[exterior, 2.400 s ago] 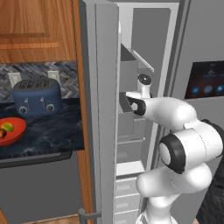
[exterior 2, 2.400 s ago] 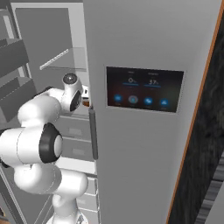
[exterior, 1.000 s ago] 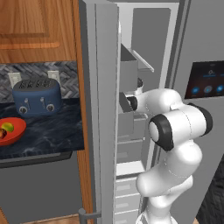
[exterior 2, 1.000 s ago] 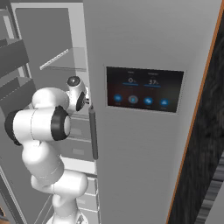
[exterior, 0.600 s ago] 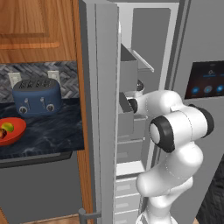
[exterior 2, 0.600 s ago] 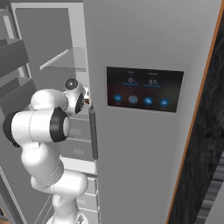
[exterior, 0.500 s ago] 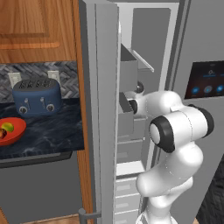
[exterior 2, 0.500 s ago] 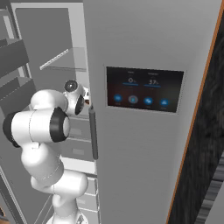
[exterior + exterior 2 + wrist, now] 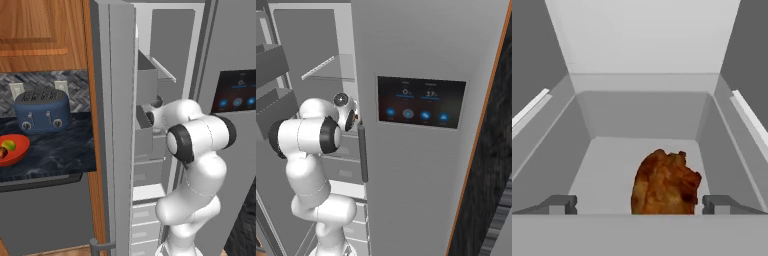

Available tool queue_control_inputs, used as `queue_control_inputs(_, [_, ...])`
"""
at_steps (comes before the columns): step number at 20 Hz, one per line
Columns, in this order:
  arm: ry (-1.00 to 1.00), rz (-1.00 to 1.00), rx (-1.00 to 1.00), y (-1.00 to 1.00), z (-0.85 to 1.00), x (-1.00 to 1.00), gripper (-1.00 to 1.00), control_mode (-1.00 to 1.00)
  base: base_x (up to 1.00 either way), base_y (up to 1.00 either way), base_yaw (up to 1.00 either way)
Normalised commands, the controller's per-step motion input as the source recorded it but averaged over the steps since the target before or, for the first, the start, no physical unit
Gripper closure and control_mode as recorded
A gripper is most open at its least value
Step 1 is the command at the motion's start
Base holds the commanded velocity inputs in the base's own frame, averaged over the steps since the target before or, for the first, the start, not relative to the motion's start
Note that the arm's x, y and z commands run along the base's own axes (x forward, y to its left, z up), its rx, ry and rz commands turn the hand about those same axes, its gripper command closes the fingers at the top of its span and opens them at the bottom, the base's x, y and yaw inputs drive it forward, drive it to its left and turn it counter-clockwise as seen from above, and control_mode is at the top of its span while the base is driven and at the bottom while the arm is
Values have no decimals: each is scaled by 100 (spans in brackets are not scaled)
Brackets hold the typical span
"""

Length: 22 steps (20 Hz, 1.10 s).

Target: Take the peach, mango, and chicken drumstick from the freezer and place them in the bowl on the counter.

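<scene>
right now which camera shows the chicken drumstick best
The hand view: the chicken drumstick lies close ahead between the open gripper's fingertips. In both base views the arm and freezer walls hide all or most of it.

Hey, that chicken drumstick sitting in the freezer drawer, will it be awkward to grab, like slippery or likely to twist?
The chicken drumstick looks lumpy and uneven, so it may twist between the pads. It looks stiff enough to hold its shape. The open claw straddles its thick end, which probably gives the surest hold.

The drumstick [image 9: 666, 182] lies in a freezer [image 9: 165, 75] drawer [image 9: 642, 120], between the wide-apart fingers [image 9: 559, 204] of the claw [image 9: 640, 205]. Left of the freezer, the bowl [image 9: 15, 150] sits on the table [image 9: 55, 155], before the toaster [image 9: 42, 110].
</scene>
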Motion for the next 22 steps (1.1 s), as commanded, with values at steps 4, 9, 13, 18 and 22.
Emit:
queue_control_inputs(4, [24,-4,0,0,0,23,-100,-100,0,0,0])
queue_control_inputs(9, [15,-3,0,0,-1,31,-100,-100,0,0,0])
queue_control_inputs(13, [2,0,0,0,-28,34,-100,-100,0,0,0])
queue_control_inputs(18, [1,0,0,0,-79,3,-100,-100,0,0,0])
queue_control_inputs(22, [0,-1,0,0,-73,-6,-100,-100,0,0,0])
